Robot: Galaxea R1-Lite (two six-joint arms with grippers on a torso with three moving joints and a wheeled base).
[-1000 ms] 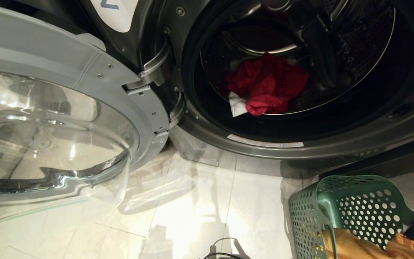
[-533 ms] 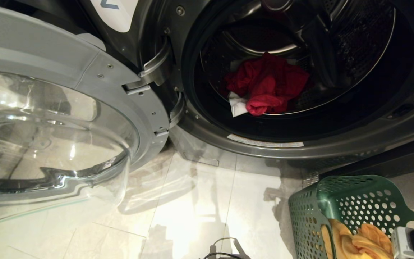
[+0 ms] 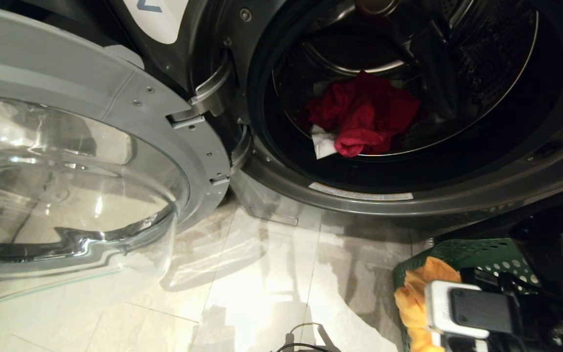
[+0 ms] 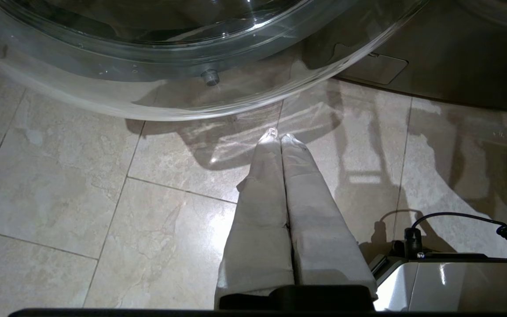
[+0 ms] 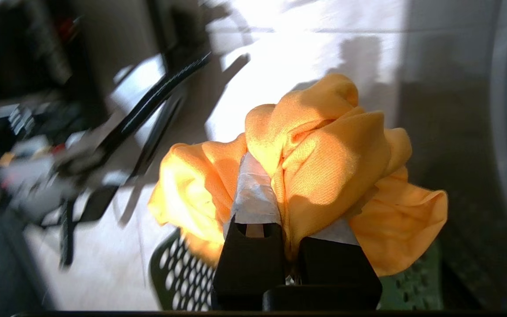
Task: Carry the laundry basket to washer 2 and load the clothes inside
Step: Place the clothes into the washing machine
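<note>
You are looking at washer 2 [image 3: 457,195] with its glass door [image 3: 76,186] hanging wide open to the left and the drum gaping on the right. A red garment [image 3: 364,117] and a white one [image 3: 321,143] are lying together at the near bottom of the drum. The laundry basket [image 3: 477,254] is sitting on the tiled floor [image 3: 262,274] near the right edge, just in front of the machine. Your right gripper [image 5: 282,185] is clamping a yellow-orange garment [image 5: 324,154] above the basket (the cloth is bunching around both taped fingers [image 5: 253,193]), and that bundle is hanging at the basket's left side. Your left gripper [image 4: 280,137] is pointing down at the floor below the door, fingers pressed together and holding nothing
</note>
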